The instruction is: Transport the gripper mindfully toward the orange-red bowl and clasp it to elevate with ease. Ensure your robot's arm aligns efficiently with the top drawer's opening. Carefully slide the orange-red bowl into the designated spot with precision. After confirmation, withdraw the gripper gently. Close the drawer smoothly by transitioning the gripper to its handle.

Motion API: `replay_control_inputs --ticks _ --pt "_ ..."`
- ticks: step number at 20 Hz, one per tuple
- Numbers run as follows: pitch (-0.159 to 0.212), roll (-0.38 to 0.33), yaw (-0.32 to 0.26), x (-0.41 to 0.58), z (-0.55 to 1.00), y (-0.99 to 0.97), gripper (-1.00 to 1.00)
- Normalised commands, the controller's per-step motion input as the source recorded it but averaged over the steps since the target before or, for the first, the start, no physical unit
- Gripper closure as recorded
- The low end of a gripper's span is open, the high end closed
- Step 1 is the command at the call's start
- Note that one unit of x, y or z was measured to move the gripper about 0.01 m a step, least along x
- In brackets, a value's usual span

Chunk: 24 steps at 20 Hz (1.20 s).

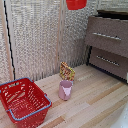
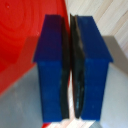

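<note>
A small orange-red bowl (image 1: pixel 76 4) hung at the top edge of the exterior view, above the wooden floor, only its lower part visible. In the wrist view, the gripper (image 2: pixel 72 70) w/ two blue-tipped fingers (image 2: pixel 50 65) was clamped on the bowl's thin rim, pads nearly together. The grey-brown top drawer (image 1: pixel 106 36) w/ slim silver handle (image 1: pixel 106 36) sat at the exterior view's right. A pink cup (image 1: pixel 65 90) and red wire basket (image 1: pixel 24 101) rested on the floor.

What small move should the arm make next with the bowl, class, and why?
Probably carry the orange-red bowl sideways toward the exterior view's right, at its present height. The wrist view shows the gripper shut on what looks like the bowl's rim. In the exterior view the bowl hangs high, to the left of the top drawer and not yet above it.
</note>
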Motion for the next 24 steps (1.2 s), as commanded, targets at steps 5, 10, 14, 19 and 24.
replay_control_inputs --ticks 5,10,14,19,24 --pt "0.0 0.103 -0.063 -0.097 0.42 -0.8 1.0" --pt "0.028 0.099 -0.083 -0.218 0.28 -0.78 1.0" --pt "0.061 0.099 -0.088 -0.281 0.17 -0.78 1.0" --pt "0.067 0.102 -0.083 -0.266 0.14 -0.79 1.0" --pt "0.044 0.098 -0.049 -0.13 0.12 -0.78 1.0"
